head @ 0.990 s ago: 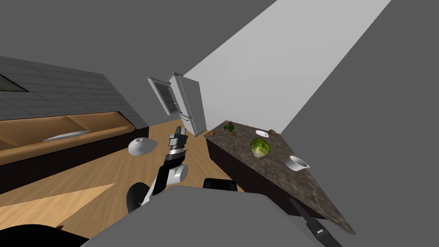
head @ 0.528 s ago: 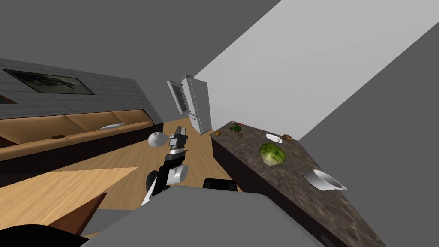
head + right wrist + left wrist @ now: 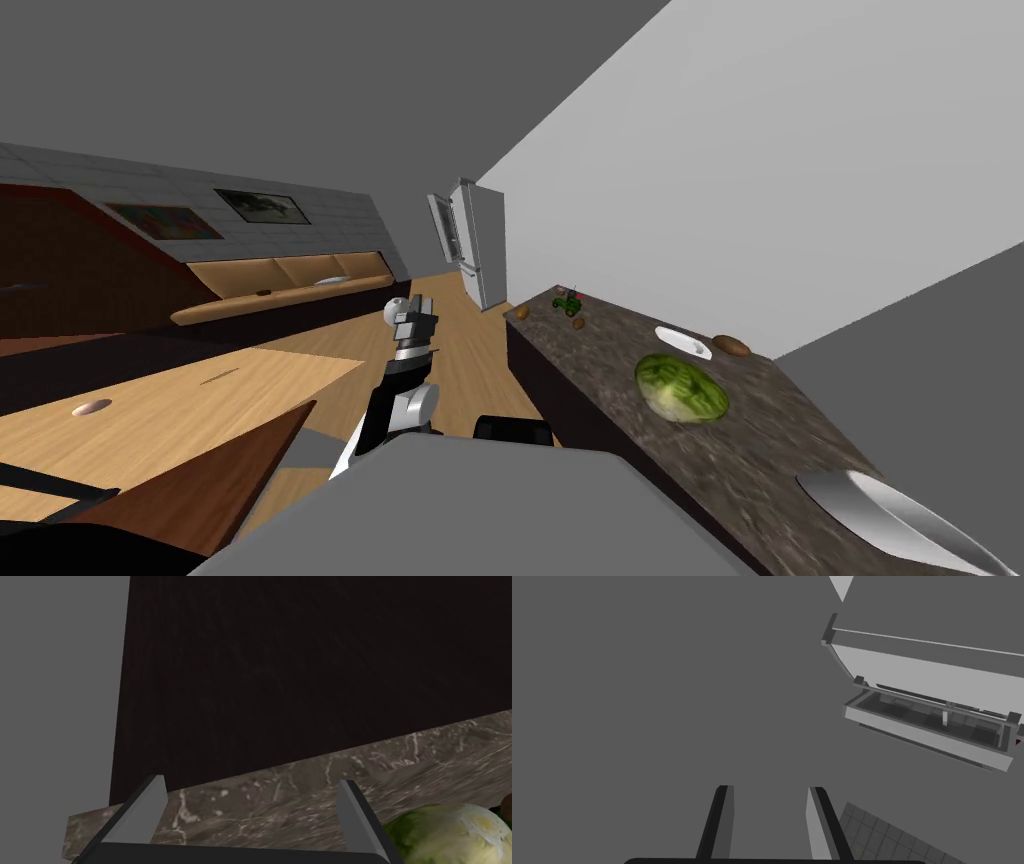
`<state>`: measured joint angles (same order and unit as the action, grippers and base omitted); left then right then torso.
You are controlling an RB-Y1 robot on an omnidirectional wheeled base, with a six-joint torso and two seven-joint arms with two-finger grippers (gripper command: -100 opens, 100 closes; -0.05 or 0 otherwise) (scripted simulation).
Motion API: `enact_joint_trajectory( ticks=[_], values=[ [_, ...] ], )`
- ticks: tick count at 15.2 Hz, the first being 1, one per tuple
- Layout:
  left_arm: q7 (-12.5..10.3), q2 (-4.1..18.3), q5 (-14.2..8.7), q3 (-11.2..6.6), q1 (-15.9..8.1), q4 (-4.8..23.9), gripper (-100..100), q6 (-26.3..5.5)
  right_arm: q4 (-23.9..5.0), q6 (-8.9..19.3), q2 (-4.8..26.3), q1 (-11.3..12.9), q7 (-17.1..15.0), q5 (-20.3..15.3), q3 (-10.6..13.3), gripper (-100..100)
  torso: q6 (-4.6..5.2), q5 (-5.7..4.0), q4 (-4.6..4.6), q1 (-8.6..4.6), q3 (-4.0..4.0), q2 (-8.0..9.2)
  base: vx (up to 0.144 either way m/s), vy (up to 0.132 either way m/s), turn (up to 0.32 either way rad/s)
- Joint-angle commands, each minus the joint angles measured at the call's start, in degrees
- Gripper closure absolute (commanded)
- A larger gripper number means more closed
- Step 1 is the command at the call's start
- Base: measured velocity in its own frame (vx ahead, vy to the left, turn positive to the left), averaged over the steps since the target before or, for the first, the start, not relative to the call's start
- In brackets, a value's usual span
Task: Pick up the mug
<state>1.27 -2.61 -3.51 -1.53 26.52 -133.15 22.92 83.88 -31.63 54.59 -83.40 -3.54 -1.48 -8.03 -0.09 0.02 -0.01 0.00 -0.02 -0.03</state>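
**A:** Scanning from our left: there's a wooden table (image 3: 200,385), nothing there for this task. We're carrying the left gripper (image 3: 769,790) raised out front over the floor. Its fingers are parted, narrower than the right's, with nothing between them. It's pointing toward the fridge (image 3: 487,245), whose door is hanging open, so we're reading that arm as parked.

**B:** Where's the target sitting?

**A:** It's on the stone counter (image 3: 600,350) to our right. Along the counter we're seeing a toy tractor (image 3: 568,299) at the far end, then a white dish (image 3: 684,342), then a lettuce (image 3: 682,388). We're taking the white vessel at the near end as the mug (image 3: 885,515). The frame edge is cutting it off, so we can't tell about a handle.

**B:** What's the right gripper (image 3: 251,781) doing?

**A:** Its fingers are spread wide and empty. It's hanging by the counter's dark front, at the top's edge, with the lettuce just beside one finger. We're guessing it's staged there because the mug is on that side.

**B:** Any risk?

**A:** We're expecting the reach to need clearance from the lettuce, and a better look at the mug first.
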Motion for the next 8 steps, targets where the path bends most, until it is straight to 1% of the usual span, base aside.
enact_joint_trajectory(
  ticks=[1,2,3,4,5,6,7,8],
  values=[
    [0.0,0.0,0.0,0.00,0.0,0.0,0,0.0,-2.2,-0.1,2.6,-2.6,-0.9,-0.1,-0.3,-100,0.00,0.00,0.00,0.00,0.00,0.00,0.032,0.011,0.324],
    [0.0,0.0,0.0,0.00,0.0,0.0,0,0.0,-2.2,-0.1,2.6,-2.6,-0.9,-0.1,-0.3,-100,0.04,-0.01,0.00,-0.01,-0.01,-0.02,0.025,0.001,0.101],
    [0.0,0.0,0.0,-0.01,0.0,0.0,0,0.0,-4.3,-0.1,4.6,-4.5,-1.5,-0.4,-0.5,-100,0.09,-0.01,0.00,-0.02,0.00,0.00,0.036,-0.002,0.218],
    [0.0,0.0,0.0,-0.01,0.0,0.0,0,0.0,-4.3,-0.1,5.0,-5.1,-1.5,-0.4,-0.5,-100,0.03,-0.01,0.00,-0.06,-0.01,-0.03,0.044,-0.012,0.277],
    [0.0,0.0,0.0,-0.01,0.0,0.0,0,0.0,-4.3,-0.1,5.0,-5.1,-1.5,-0.4,-0.5,-100,0.04,-0.02,-0.01,-0.09,-0.03,-0.05,0.021,-0.006,0.144],
    [0.0,0.0,0.0,-0.01,0.0,0.0,0,0.0,-6.3,-0.2,7.3,-6.9,-2.2,-0.6,-0.6,-100,0.07,-0.02,0.00,-0.07,-0.01,-0.02,0.035,-0.012,0.263],
    [0.0,0.0,0.0,-0.01,0.0,0.0,0,0.0,-6.3,-0.2,7.3,-7.5,-2.2,-0.6,-0.6,-100,0.02,0.00,-0.01,-0.08,-0.03,-0.04,0.033,-0.013,0.254],
    [0.0,0.0,0.0,-0.01,0.0,0.0,0,0.0,-6.3,-0.2,7.3,-7.5,-2.2,-0.6,-0.6,-100,0.05,-0.02,-0.01,-0.09,-0.03,-0.05,0.015,-0.005,0.100]
  ],
)
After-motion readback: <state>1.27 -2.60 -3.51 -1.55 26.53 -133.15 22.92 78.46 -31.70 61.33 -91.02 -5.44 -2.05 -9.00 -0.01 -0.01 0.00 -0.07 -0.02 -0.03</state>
